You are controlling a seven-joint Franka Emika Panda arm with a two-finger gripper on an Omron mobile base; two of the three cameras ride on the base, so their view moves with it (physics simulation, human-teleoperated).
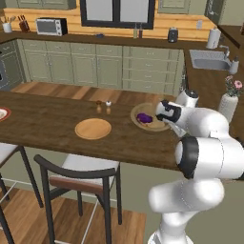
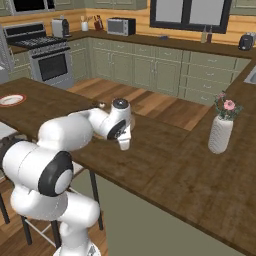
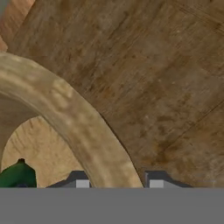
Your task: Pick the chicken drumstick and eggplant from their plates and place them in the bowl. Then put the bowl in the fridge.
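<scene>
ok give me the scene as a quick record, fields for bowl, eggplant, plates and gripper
bowl: wooden bowl on the dark counter, its thick rim between the fingertips
eggplant: eggplant lying inside the bowl
plates: tan wooden plate bare, left of the bowl; orange-rimmed plate farther off
gripper: gripper astride the bowl rim, one finger inside, one outside

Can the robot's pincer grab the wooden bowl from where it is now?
Probably yes. The pincer already sits astride the bowl's thick rim, one fingertip inside and one outside, with nothing between them but the rim. The eggplant lies further in, clear of the fingertips.
</scene>
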